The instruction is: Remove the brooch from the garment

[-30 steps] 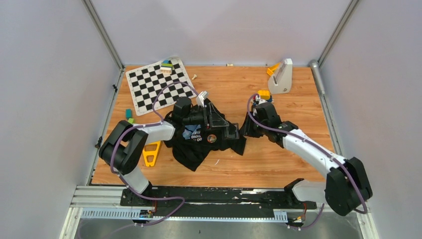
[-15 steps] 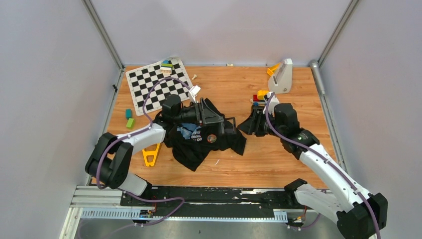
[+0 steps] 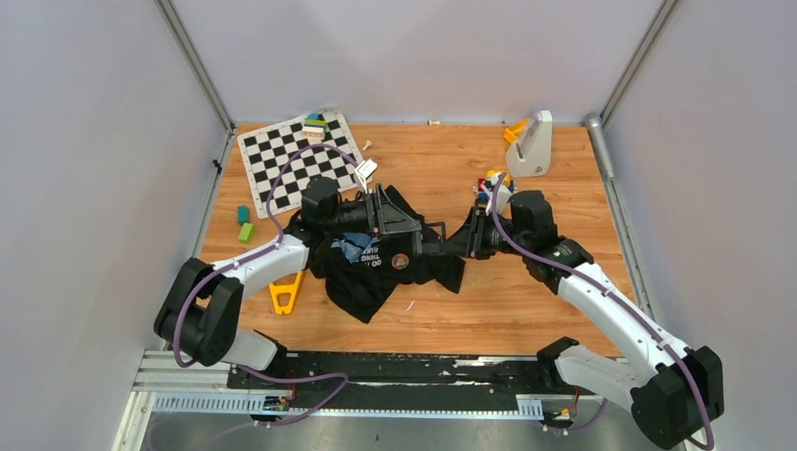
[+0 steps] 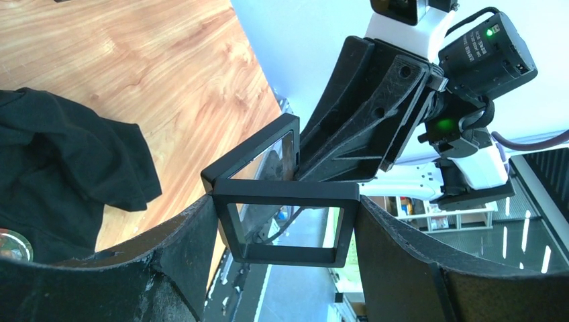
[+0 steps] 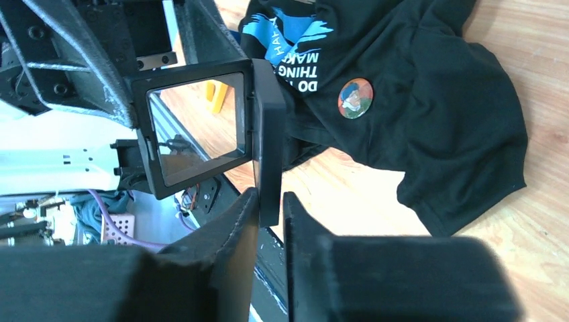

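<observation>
Black garment [image 3: 362,282], brooch [image 3: 399,262] near left end effector [image 4: 288,225], right end effector [image 5: 270,221], both clamping frame [image 4: 285,191].

brooch [image 3: 400,262] on garment [image 3: 362,287] | garment on table [image 3: 526,301] centre | frame case [image 4: 285,191] above its right edge | checkerboard [image 3: 282,169] behind-left

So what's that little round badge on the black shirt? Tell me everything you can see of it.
The brooch is a small round disc, glossy, with an orange-brown face carrying a dark and teal picture too small to make out. It lies flat, face up, on the chest of the crumpled garment, beside the white lettering, and has not yet been removed. Only the fabric touches it.
</observation>
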Controlling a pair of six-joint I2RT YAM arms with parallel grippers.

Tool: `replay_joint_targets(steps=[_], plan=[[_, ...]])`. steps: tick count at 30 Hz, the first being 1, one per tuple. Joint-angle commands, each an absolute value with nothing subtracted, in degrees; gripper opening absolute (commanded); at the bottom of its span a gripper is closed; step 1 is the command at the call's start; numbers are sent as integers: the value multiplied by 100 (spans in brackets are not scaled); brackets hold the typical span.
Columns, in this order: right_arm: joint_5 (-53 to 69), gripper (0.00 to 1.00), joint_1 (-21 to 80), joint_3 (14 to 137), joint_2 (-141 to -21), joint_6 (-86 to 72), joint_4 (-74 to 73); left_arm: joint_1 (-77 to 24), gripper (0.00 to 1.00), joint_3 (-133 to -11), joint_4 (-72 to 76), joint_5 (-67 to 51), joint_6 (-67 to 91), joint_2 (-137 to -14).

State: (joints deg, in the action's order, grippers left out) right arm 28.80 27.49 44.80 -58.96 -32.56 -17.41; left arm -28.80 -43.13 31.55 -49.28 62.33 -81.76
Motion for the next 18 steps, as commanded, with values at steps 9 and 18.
replay_joint_targets(steps=[9, 18], plan=[[3187, 0, 2317, 4738, -5542, -3586, -1860, -2619, 56, -3858, 4235, -5024, 6646, -7909], [1866, 0, 2308, 5416, -5825, -3063, -3601, -2435, 99, -3832, 2029, -4256, 4968, -7436]])
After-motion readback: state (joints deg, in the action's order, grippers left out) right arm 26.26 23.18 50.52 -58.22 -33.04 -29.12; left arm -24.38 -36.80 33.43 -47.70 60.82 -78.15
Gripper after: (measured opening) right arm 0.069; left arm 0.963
